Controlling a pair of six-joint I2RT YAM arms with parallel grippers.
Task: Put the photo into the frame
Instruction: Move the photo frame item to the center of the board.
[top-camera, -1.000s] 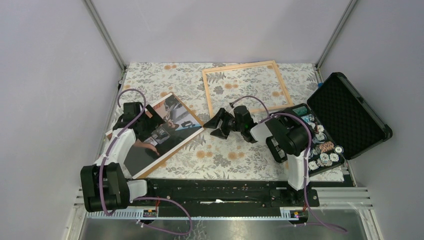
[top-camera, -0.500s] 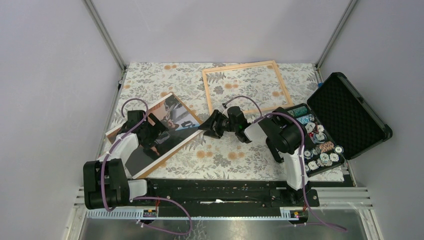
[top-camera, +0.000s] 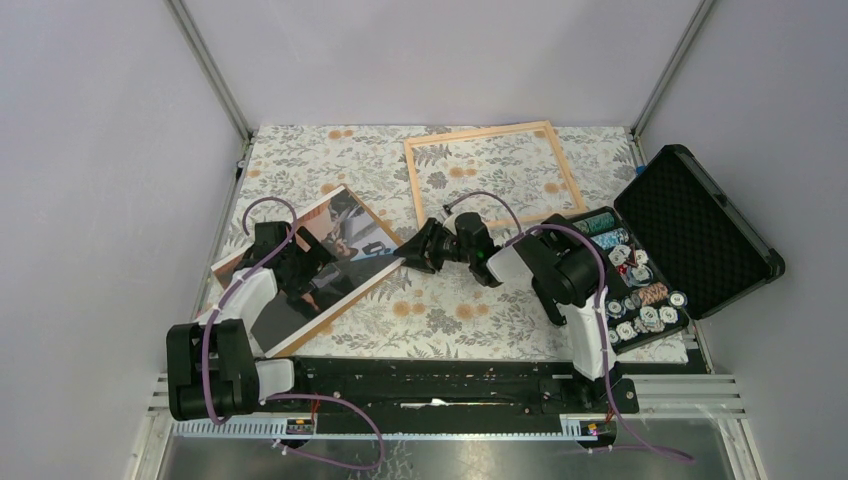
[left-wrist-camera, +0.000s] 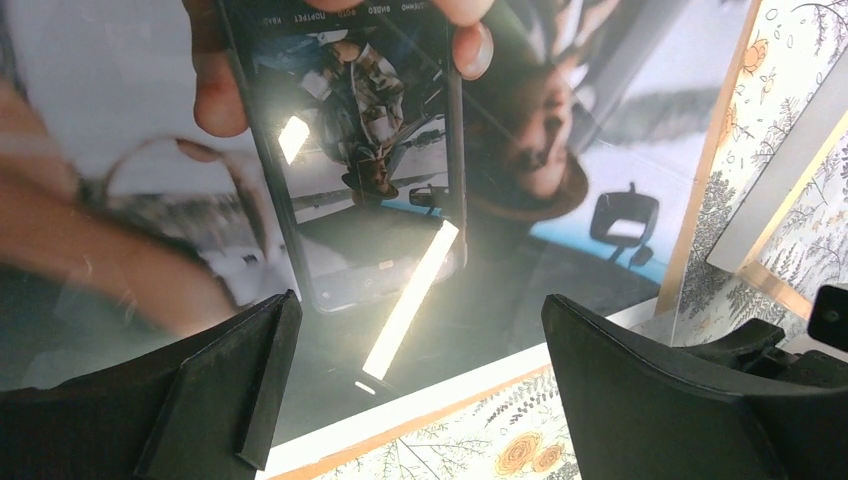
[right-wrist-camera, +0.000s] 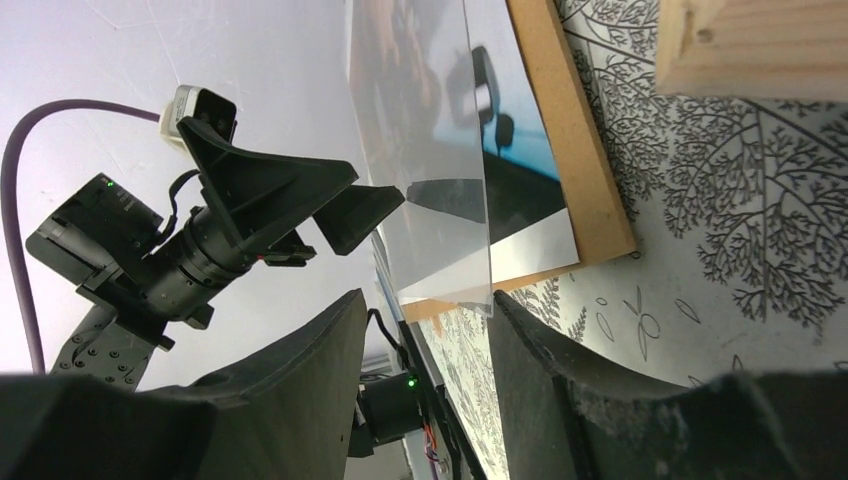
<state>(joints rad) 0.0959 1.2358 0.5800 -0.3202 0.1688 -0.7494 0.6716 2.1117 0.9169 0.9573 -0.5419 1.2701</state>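
Closing right gripper (top-camera: 413, 252), now moved left, round the right corner of the clear sheet over the photo near the table's (top-camera: 450, 312) middle, not yet clamped. Holding left gripper (left-wrist-camera: 415, 325) wide above. Carrying to frame (top-camera: 480, 133) at far edge likely next.

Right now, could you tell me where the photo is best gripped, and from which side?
Take the photo by its right corner, coming low from the right. It lies flat and thin, so only edges offer a hold, and that corner points at the right pincer, which straddles the clear sheet's corner.

Floral table (top-camera: 450, 310): photo (top-camera: 350, 235), frame (top-camera: 478, 132), case (top-camera: 700, 235), perhaps chips (top-camera: 645, 297).
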